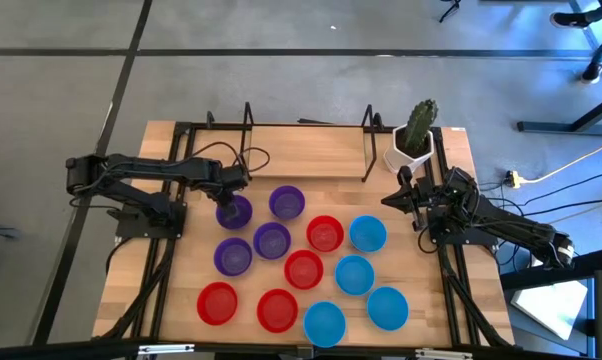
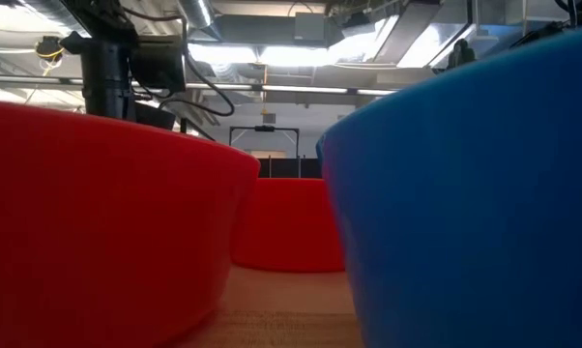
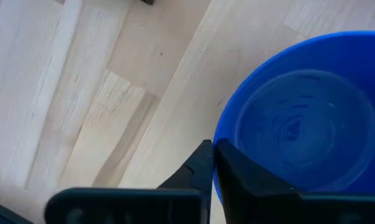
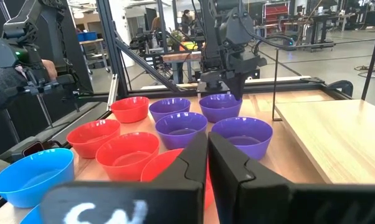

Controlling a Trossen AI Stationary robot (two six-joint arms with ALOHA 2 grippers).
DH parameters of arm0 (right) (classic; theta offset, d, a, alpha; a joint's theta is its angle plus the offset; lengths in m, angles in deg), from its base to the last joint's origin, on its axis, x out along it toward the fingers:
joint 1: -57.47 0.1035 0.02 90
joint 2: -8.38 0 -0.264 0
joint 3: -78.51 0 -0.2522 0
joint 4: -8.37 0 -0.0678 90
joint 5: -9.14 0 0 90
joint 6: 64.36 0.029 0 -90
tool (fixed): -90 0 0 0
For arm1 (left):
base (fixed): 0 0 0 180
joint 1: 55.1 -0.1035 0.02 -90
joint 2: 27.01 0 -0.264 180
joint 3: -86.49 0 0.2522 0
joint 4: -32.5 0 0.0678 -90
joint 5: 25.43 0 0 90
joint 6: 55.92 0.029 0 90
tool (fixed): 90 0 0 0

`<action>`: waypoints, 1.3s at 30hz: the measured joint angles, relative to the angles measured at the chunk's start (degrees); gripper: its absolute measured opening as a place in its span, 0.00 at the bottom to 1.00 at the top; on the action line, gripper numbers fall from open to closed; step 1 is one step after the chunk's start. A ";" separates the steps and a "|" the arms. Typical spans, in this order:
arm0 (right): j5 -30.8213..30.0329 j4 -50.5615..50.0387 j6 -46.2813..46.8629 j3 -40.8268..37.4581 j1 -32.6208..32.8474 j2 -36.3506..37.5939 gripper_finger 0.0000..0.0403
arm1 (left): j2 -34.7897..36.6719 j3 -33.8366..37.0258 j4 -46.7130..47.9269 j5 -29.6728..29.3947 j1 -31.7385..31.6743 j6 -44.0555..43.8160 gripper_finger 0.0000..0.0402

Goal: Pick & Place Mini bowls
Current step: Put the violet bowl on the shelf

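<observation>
High view: no writing is readable. The left gripper (image 1: 228, 196) is clenched on a purple bowl (image 1: 235, 212)'s rim; the right gripper (image 1: 400, 197), clenched empty, is parked at three o'clock beside a cactus pot (image 1: 415, 140).

1. Both arms are dark, basically matte black, built from chunky jointed segments.
2. The left arm (image 1: 141, 180) has thin black cables looping off its wrist end.
3. The right arm (image 1: 501, 225) looks bulkier around the wrist, same black finish.
4. The right gripper (image 4: 207, 146) has two black wedge-shaped fingers, and there's white lettering on the block behind them, too blurry to read.
</observation>
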 joint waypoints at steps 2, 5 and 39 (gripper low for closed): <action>0.00 0.00 0.00 0.00 0.01 0.01 0.04 | 0.01 0.00 -0.01 -0.02 0.00 0.00 0.02; 0.00 0.00 0.00 0.00 -0.01 -0.01 0.04 | 0.48 -0.02 0.03 -0.05 0.00 0.00 0.01; 0.00 0.00 -0.01 -0.02 0.01 0.01 0.04 | 22.96 -23.43 -1.41 -13.47 16.97 10.21 0.01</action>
